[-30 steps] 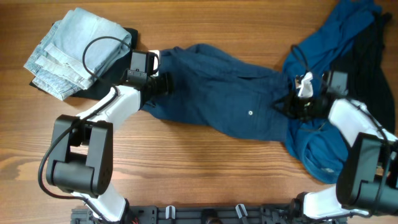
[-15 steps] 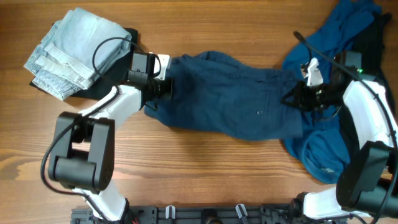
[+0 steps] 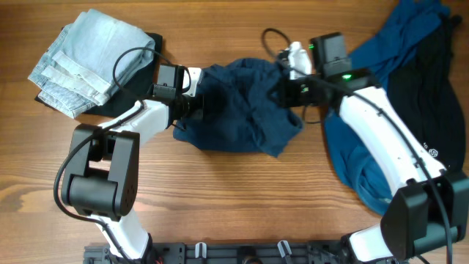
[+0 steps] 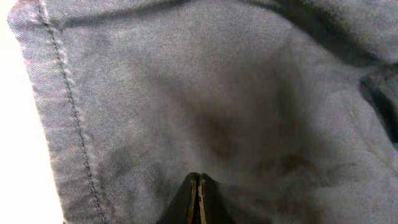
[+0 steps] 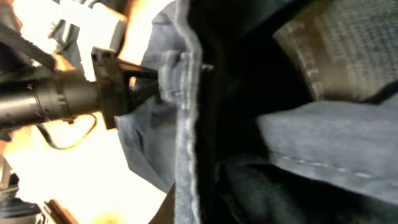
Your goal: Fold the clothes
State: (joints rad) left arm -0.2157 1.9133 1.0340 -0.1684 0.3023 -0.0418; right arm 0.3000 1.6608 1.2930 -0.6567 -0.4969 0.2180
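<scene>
The navy shorts are lying bunched at the middle of the table, stretching left-right between the left gripper, clamping their left hem, and the right gripper, gripping their right end.

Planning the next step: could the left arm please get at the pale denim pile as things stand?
Probably not yet: the left gripper is shut on the navy garment. The pale denim pile lies close beside that arm with nothing between, so it seems reachable after release.
</scene>
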